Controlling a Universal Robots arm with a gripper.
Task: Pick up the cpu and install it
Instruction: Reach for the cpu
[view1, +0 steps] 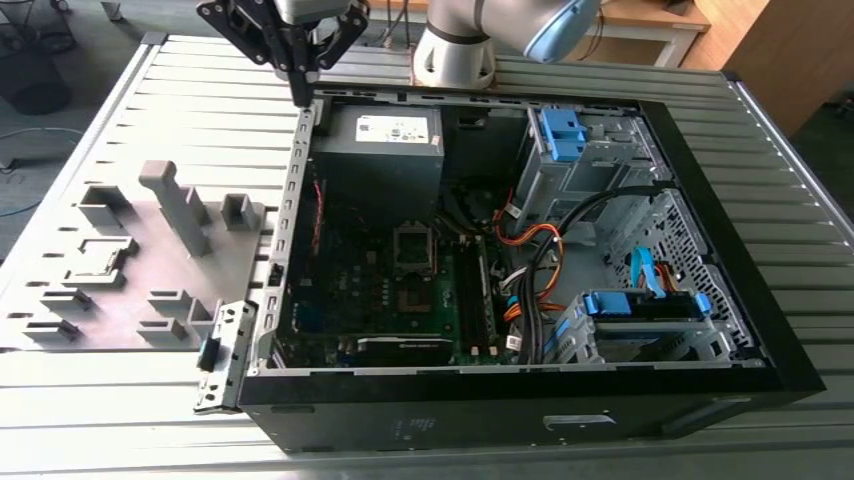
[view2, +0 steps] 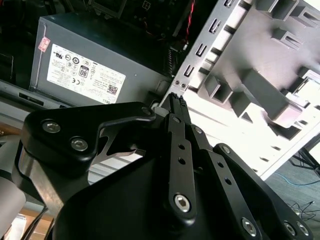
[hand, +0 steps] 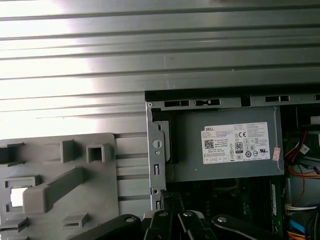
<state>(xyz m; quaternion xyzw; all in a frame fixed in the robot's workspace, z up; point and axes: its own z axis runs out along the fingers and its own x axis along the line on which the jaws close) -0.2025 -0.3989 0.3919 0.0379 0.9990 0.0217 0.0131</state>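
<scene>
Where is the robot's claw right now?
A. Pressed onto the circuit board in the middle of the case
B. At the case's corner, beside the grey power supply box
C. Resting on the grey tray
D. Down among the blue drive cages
B: in the exterior view the gripper is at the corner of the computer case, next to the power supply and apart from the grey tray.

Ribbed metal table (view1: 174, 100), grey tray (view1: 114, 305) and open black computer case (view1: 467, 410) side by side on it
</scene>
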